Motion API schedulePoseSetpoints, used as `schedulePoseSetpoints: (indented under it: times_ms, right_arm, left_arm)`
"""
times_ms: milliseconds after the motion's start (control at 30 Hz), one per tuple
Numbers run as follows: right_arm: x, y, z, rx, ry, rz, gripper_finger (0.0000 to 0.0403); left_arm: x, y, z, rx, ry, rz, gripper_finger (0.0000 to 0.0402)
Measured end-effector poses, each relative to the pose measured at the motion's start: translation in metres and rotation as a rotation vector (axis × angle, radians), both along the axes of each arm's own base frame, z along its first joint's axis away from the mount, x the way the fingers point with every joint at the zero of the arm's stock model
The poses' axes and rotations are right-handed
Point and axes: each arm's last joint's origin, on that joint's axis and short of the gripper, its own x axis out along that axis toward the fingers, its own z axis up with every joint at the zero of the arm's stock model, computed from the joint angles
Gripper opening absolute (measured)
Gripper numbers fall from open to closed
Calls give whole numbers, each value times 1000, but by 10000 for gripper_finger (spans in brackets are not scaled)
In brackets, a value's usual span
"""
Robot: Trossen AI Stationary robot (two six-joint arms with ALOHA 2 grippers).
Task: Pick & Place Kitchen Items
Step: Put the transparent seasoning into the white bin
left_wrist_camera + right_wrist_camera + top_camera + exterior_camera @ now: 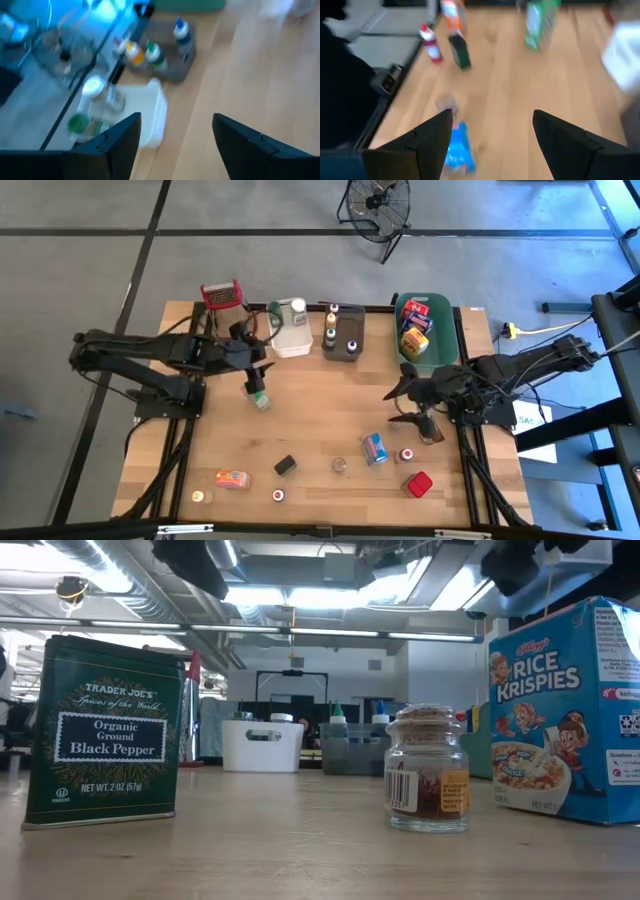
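Note:
Small kitchen items are scattered over the near half of the table: an orange box [232, 478], a black tin [285, 465], a glass jar [340, 466], a blue box [375, 447], a red-capped jar [406, 454] and a red box [419, 484]. A green box [259, 397] stands alone near the left arm. My left gripper [258, 372] [175, 130] is open above the table just beyond that green box, facing the tubs, with nothing between its fingers. My right gripper [400, 405] [492, 125] is open and empty, with the blue box [457, 150] just ahead of it.
Along the far edge stand a red-topped grater [222, 295], a white tub [290, 332], a grey tub [343, 338] holding bottles and a green tub [445, 345] holding small boxes. Bare wood lies between the two grippers. The low view shows a pepper tin [105, 730], a jar [428, 780] and a cereal box [570, 710].

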Motion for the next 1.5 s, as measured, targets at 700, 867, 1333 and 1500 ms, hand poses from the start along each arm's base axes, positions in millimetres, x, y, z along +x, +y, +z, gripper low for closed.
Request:
schedulePoseSetpoints:
  times_ms: [700, 867, 1333, 1500]
  right_arm:
    - [-11, -9, -36, -66, 525, -130, 279]
    - [-5, -6, -44, -11, 593, -175, 279]
    - [7, 3, -67, 165, 826, -406, 280]
    - [10, 10, -76, 163, 876, -442, 280]
  left_arm:
    - [0, -1, -35, -36, -147, -246, 242]
    - [1, -1, -33, -6, -168, -267, 242]
    - [2, -1, -31, 14, -180, -281, 242]
    - [3, -2, -30, 16, -193, -282, 242]
